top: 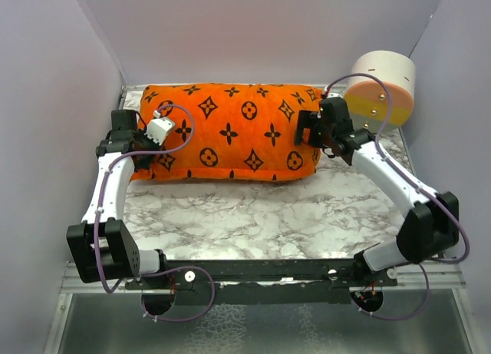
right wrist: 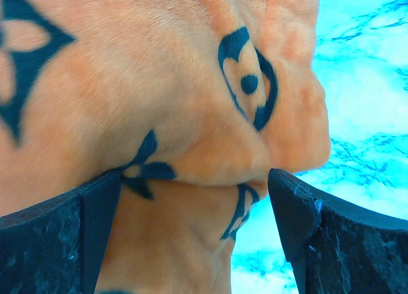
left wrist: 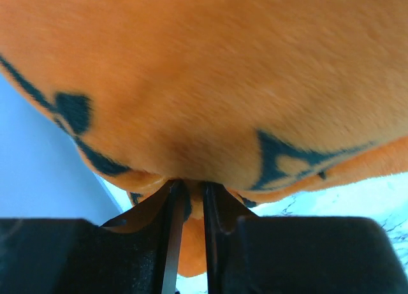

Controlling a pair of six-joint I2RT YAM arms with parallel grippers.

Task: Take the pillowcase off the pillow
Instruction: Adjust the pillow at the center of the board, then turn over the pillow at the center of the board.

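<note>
The pillowcase (top: 230, 131) is orange plush with black monogram marks and lies across the back of the marble table. It fully covers the pillow, so no white fabric shows. My left gripper (top: 147, 150) is at the pillowcase's left end. In the left wrist view it (left wrist: 189, 185) is shut on a pinched fold of the orange pillowcase (left wrist: 210, 83). My right gripper (top: 308, 129) is at the right end. In the right wrist view it (right wrist: 194, 179) is open, jaws wide apart, with a bunched corner of the pillowcase (right wrist: 159, 102) between them.
A white, orange and yellow round cylinder (top: 381, 89) stands at the back right, close behind the right arm. White walls enclose the back and both sides. The marble tabletop (top: 253, 216) stretches in front of the pillowcase, towards the arm bases.
</note>
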